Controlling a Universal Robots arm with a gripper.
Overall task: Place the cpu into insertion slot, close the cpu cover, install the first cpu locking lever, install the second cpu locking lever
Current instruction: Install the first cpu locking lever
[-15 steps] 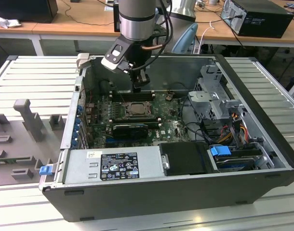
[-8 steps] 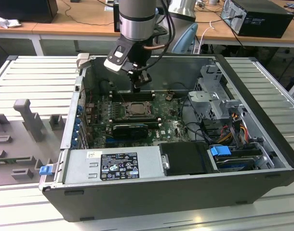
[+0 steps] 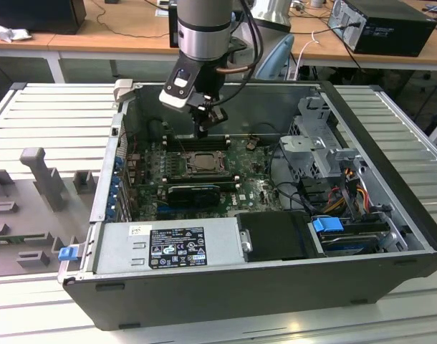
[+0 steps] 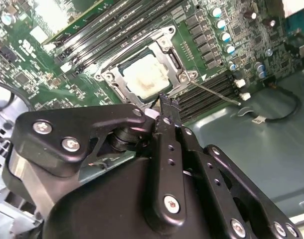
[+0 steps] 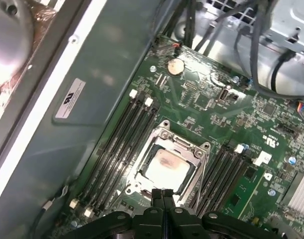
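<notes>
End effector (image 5: 162, 193) closest, fingers (image 5: 157, 195) pressed together, gripping nothing; tips near insertion slot (image 3: 181, 165) edge, contact unclear. Cpu (image 5: 166, 167) seated flat in insertion slot, silvery face up, square, sides parallel to memory slots (image 5: 124, 149) flanking insertion slot. Cpu cover (image 5: 178, 143) lies down around cpu. Thin locking lever (image 4: 217, 92) sticks out from insertion slot corner, long axis crossing memory slots.

The cpu (image 5: 166, 167) has a pale, matt metal top. The cpu cover (image 5: 184, 141) around it is bright bare metal. The motherboard (image 5: 217, 114) is green and slightly glossy.
</notes>
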